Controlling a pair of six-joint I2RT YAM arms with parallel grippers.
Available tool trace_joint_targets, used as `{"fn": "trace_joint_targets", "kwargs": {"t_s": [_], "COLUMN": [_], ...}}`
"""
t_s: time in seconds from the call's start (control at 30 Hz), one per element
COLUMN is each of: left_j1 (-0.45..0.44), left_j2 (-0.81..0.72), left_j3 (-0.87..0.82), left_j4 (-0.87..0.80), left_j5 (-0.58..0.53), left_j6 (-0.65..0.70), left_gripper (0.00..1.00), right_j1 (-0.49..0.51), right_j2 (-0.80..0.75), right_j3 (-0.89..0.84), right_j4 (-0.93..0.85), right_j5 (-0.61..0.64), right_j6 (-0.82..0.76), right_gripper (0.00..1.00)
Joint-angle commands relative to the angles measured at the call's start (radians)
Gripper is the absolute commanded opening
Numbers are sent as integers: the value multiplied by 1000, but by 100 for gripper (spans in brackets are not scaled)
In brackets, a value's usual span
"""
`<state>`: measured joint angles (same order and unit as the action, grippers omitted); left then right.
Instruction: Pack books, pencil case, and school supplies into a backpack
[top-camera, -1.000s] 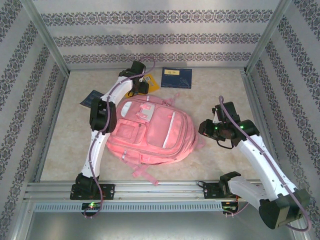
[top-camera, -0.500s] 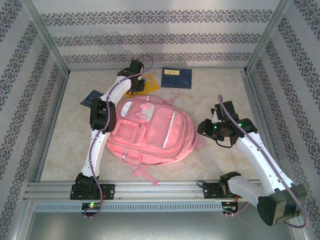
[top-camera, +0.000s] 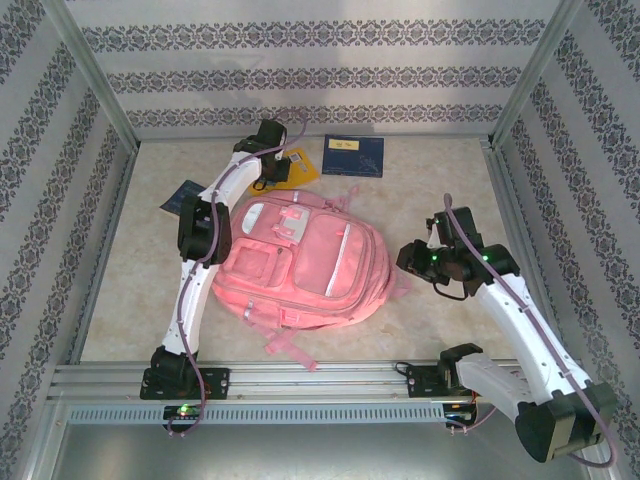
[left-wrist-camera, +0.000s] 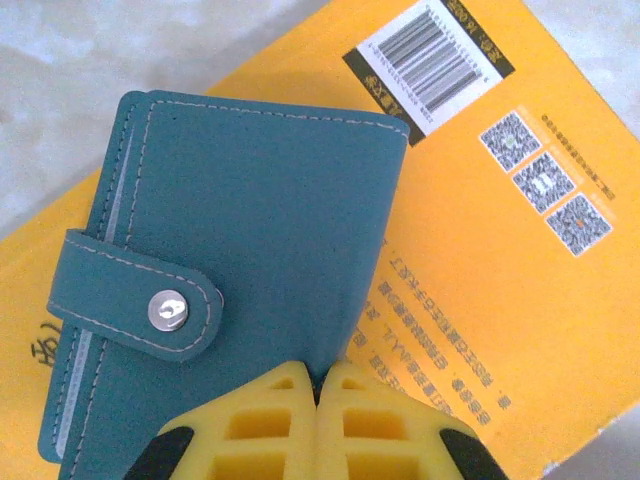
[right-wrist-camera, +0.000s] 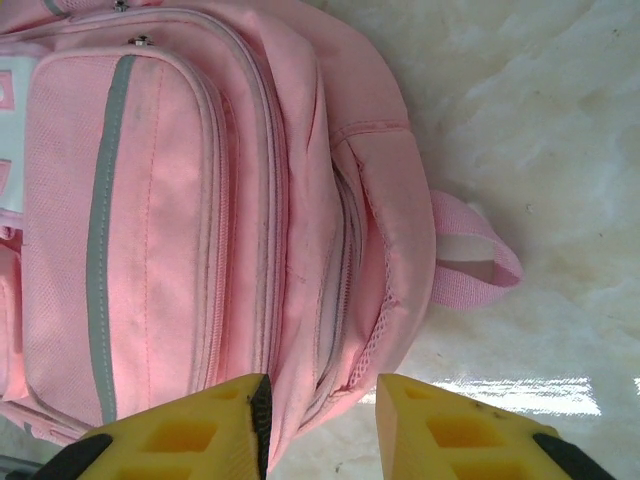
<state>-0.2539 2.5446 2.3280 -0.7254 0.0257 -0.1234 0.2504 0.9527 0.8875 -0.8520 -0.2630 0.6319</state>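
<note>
Your pink backpack (top-camera: 300, 260) lies flat at mid-worktop, front pockets up, with its carry loop toward the right edge. Near the far edge, a teal book (left-wrist-camera: 250, 230) with a snap strap rests on the yellow-orange book (left-wrist-camera: 480, 250). Your left tool (left-wrist-camera: 320, 385) is clenched, fingers pressed together, just over them. A navy book (top-camera: 353, 156) lies alongside. Your right tool (right-wrist-camera: 322, 400) hangs released over the backpack's right side. Bare worktop (top-camera: 450, 190) lies open along the right edge.

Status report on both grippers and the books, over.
Left gripper shut at edge of teal snap-strap notebook, lying on yellow-orange softcover book. Right gripper open beside large pink fabric backpack. Navy book lies beyond backpack, apart.
</note>
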Motion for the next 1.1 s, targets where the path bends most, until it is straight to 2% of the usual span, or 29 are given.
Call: {"fn": "trace_joint_targets", "kwargs": {"t_s": [0.0,0.27,0.4,0.57,0.77,0.9,1.07], "left_j1": [11,8,0,-54,-124,-168,-189], "left_j2": [-77,-199,-260,-350,-502,-635,-802], "left_j3": [-31,-68,-101,-153,-280,-407,-590], "left_j4": [-44,-30,-19,-7,25,74,209], "left_j5": [26,34,81,106,158,222,386], "left_j6": [-3,-20,-61,-80,-160,-236,-385], "left_gripper": [0,0,0,0,0,0,0], "right_j1": [-15,-22,-24,-25,-25,-23,-25], "right_j2": [-38,-89,-101,-94,-22,-5,48], "right_j3": [-20,-22,-8,20,86,112,149], "right_j4": [3,-12,-16,7,91,191,254], "right_j5": [-9,-4,-11,-42,-141,-166,-208], "right_j6": [17,11,-4,-3,75,142,255], "right_gripper": [35,35,35,39,41,47,50]}}
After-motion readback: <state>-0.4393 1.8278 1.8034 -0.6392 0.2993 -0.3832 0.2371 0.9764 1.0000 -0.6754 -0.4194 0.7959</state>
